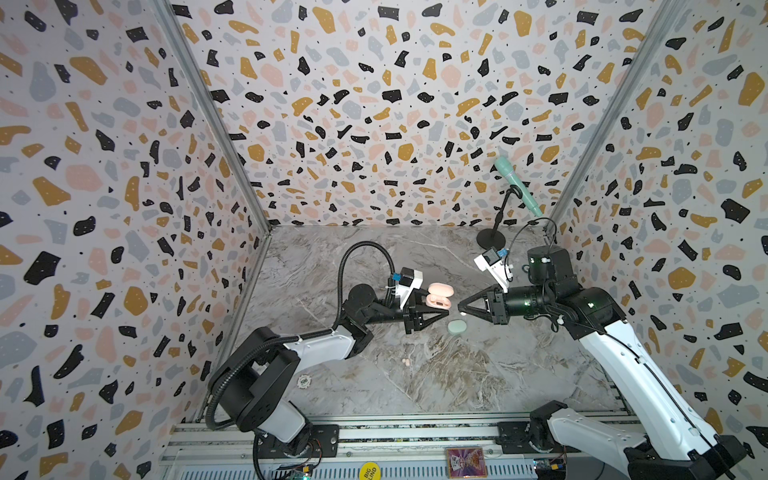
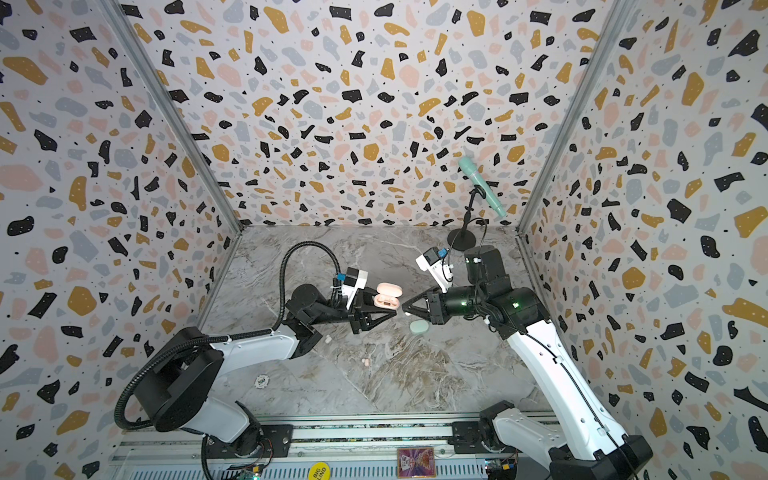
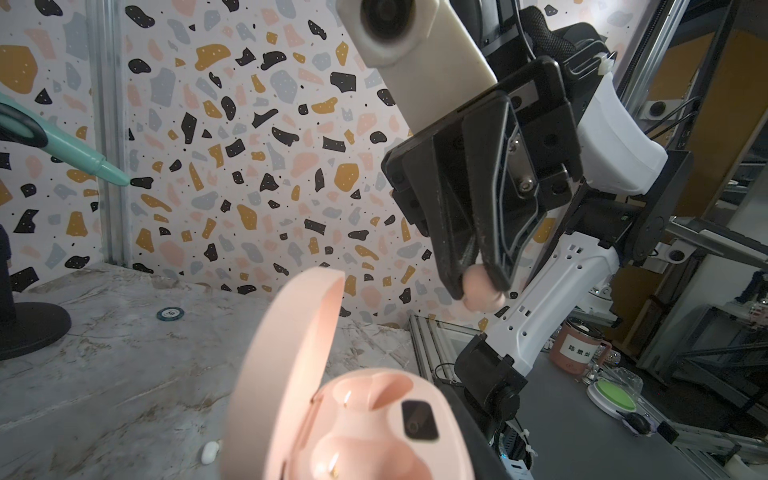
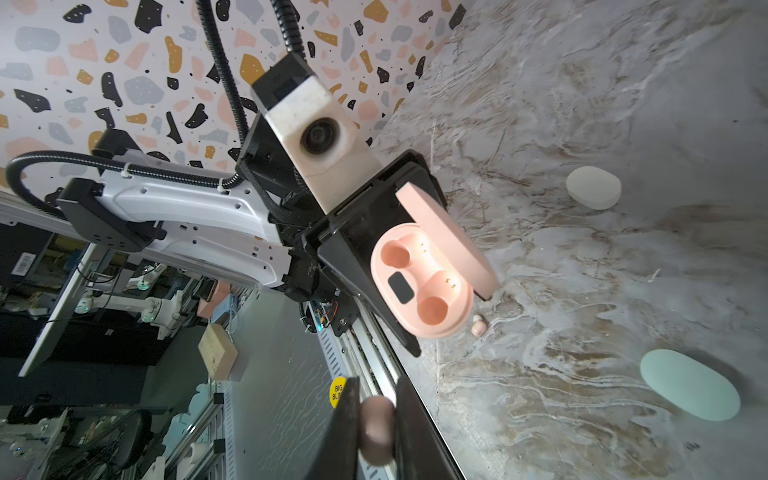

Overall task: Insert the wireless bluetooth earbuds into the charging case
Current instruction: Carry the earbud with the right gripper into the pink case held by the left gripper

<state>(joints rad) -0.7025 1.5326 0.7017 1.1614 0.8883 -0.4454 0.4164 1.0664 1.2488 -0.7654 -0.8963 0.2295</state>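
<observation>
Along the desk's (image 1: 478, 386) front edge runs a metal rail carrying a yellow sticker (image 1: 369, 471) and a picture card (image 1: 465, 461). Just behind it, toward the front left corner, a white poker chip (image 1: 304, 380) lies flat.

Further in, left of the middle, one pale pink earbud (image 1: 407, 363) rests loose on the marble. A white earbud (image 2: 327, 338) lies a little beyond it, just beside the left arm's forearm. A closed mint green case (image 1: 457, 326) sits near the desk's centre, below the right arm's fingers.

Above the centre the two arms meet nose to nose. The left fingers (image 4: 345, 266) are clamped on the open pink charging case (image 1: 438, 296), one finger on each side, holding it clear of the desk. Its lid (image 4: 446, 237) stands up and both sockets are empty. The right fingers (image 3: 451, 224) are pinched on a second pale pink earbud (image 3: 482, 297), which bulges out at their tips. That earbud hangs just beside the case opening, near it but not touching.

A closed white case (image 4: 593, 188) lies on the marble well apart from the mint one. It shows only in the right wrist view, so I cannot place it against the desk's edges.

In the far right corner a black round-based stand (image 1: 491, 240) holds a mint green microphone (image 1: 517, 187), tilted with its head up against the back wall.
</observation>
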